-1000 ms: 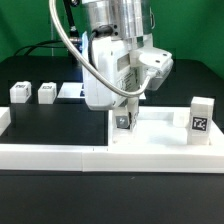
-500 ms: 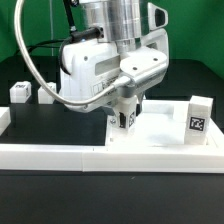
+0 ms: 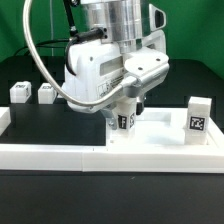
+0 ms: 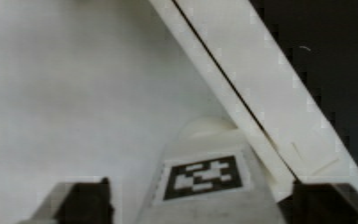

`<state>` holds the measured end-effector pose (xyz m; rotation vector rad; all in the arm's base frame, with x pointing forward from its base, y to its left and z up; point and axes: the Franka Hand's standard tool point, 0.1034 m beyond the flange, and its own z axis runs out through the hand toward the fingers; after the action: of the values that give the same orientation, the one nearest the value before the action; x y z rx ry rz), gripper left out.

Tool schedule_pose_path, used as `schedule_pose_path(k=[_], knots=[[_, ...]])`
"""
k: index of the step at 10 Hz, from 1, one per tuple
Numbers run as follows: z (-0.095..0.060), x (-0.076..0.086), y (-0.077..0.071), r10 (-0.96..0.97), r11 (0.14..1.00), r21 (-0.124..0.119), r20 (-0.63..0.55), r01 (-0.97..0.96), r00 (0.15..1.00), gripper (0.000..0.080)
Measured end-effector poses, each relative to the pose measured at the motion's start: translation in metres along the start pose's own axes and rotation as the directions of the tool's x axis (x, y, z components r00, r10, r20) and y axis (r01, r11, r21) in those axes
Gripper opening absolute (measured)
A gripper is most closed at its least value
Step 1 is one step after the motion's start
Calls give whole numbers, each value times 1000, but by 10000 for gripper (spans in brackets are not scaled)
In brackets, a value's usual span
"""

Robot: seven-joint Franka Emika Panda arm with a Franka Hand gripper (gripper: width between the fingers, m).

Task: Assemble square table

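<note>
The gripper [image 3: 124, 118] is held low over one corner of the square table top [image 3: 160, 136]. A tagged leg block [image 3: 124, 123] is seen upright between the fingers [image 4: 78, 202]. In the wrist view narrow gaps appear on either side of the leg block, so it is not clamped. A second leg block [image 3: 199, 114] stands on the top's far end, towards the exterior view's right of the gripper. A third leg block [image 3: 18, 92] and a fourth leg block [image 3: 45, 93] lie well apart from the gripper, on the exterior view's left.
</note>
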<state>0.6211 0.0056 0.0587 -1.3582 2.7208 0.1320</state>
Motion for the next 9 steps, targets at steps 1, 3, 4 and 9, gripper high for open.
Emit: schedule_pose_path(k=[1, 3, 4, 9], knots=[[0, 0, 0, 0, 1000, 0, 0, 0, 1000, 622], [0, 0, 0, -1, 1000, 0, 0, 1, 1000, 645], [-2, -1, 0, -19, 1000, 2, 3, 19, 1000, 648], [-22, -3, 7, -110, 994, 8, 28, 109, 994, 649]])
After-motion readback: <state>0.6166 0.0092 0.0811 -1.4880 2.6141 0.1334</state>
